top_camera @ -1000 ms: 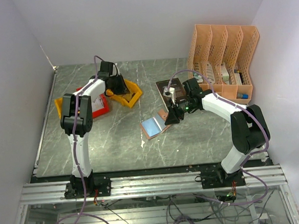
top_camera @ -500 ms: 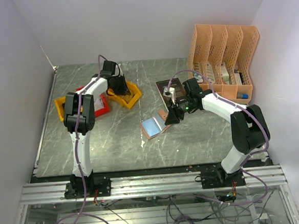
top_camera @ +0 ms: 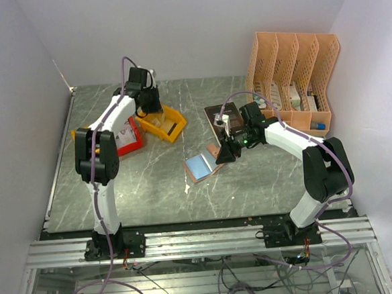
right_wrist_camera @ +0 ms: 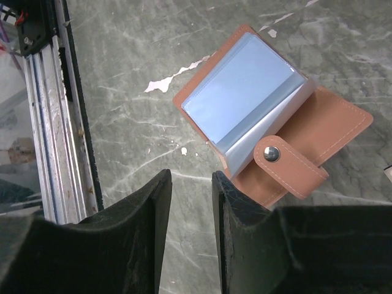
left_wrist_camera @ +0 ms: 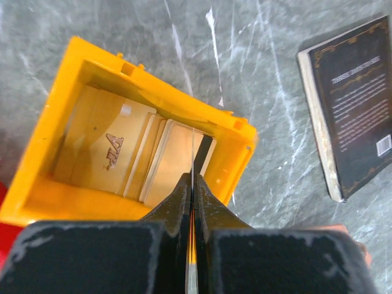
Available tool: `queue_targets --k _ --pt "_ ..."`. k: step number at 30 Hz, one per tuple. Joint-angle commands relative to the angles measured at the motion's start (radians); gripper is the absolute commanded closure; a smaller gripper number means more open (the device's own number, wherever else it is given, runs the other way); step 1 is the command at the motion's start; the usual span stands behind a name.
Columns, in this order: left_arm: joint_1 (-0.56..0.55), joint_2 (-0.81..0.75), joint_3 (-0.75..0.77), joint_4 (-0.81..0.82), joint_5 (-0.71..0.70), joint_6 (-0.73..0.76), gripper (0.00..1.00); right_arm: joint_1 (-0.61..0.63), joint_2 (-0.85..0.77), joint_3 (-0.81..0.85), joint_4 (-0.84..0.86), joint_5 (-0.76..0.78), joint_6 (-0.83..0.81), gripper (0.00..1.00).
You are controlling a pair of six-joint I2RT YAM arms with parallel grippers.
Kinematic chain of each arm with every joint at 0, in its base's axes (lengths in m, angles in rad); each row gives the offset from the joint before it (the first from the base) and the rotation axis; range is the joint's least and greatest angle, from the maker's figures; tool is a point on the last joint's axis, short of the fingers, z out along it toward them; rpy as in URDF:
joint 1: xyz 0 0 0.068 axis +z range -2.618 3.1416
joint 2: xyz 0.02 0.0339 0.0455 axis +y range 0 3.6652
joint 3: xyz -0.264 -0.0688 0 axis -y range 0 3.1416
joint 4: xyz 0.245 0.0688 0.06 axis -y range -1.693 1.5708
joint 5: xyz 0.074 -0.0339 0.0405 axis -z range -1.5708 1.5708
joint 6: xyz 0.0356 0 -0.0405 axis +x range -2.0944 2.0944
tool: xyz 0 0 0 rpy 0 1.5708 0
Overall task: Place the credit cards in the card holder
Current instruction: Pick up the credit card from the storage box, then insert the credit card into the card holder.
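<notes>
At the far left of the table [top_camera: 151,184], the left gripper [left_wrist_camera: 193,195] hangs right over the yellow bin [left_wrist_camera: 58,116]. Its jaws are pinched tight on a thin card [left_wrist_camera: 193,156] that the wrist cam sees edge-on, so it's basically just a pale line and I can't tell the colour. Inside the bin there are a couple of flat gold-tan cards [left_wrist_camera: 104,147] lying side by side w/ a dark strip next to them. The red bin [top_camera: 131,139] sits touching the yellow one on its left. The black book [left_wrist_camera: 355,104] lies flat on the table, off to the right of the bin.

The card holder [right_wrist_camera: 334,131] is mid-table, lying open, tan leather side down w/ clear plastic sleeves fanned up. A light blue card [right_wrist_camera: 245,92] shows through the sleeves. The snap [right_wrist_camera: 269,154] is on its little tab, undone.

The right gripper [right_wrist_camera: 191,184] hovers just beside the holder's right end. Its fingers are only slightly apart w/ nothing between them, just bare table showing in the gap. One finger [right_wrist_camera: 245,245] overlaps the leather flap in the wrist view, but idk if it's actually touching.

The peach file rack [top_camera: 295,73] stands upright at the far right corner, well apart from the holder.
</notes>
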Motion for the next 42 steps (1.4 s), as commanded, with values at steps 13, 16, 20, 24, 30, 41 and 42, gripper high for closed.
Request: queue_targets --k 13,16,20,24,30,41,42 --pt "-0.029 -0.671 -0.698 0.596 0.279 -0.216 0.93 -0.029 -0.147 0.016 -0.053 -0.064 -0.129 0.64" --pt "-0.040 -0.772 -0.850 0.821 0.327 -0.316 0.93 -0.031 -0.198 0.013 -0.021 -0.069 -0.109 0.62" --pt "-0.066 -0.883 -1.020 1.094 0.362 -0.435 0.93 -0.032 -0.268 0.055 0.064 -0.063 -0.045 0.46" --pt "-0.104 -0.954 -1.139 1.296 0.362 -0.479 0.93 -0.032 -0.182 0.181 0.091 -0.205 0.059 0.01" --pt "-0.160 -1.023 -1.298 1.591 0.308 -0.563 0.93 -0.022 -0.067 0.320 0.042 -0.440 0.146 0.00" --pt "-0.268 -0.964 -1.376 1.850 0.222 -0.602 0.93 -0.030 -0.160 0.073 0.672 -0.436 0.755 0.00" --pt "-0.275 -0.955 -1.373 1.855 0.216 -0.601 0.93 -0.030 -0.160 0.064 0.697 -0.441 0.772 0.00"
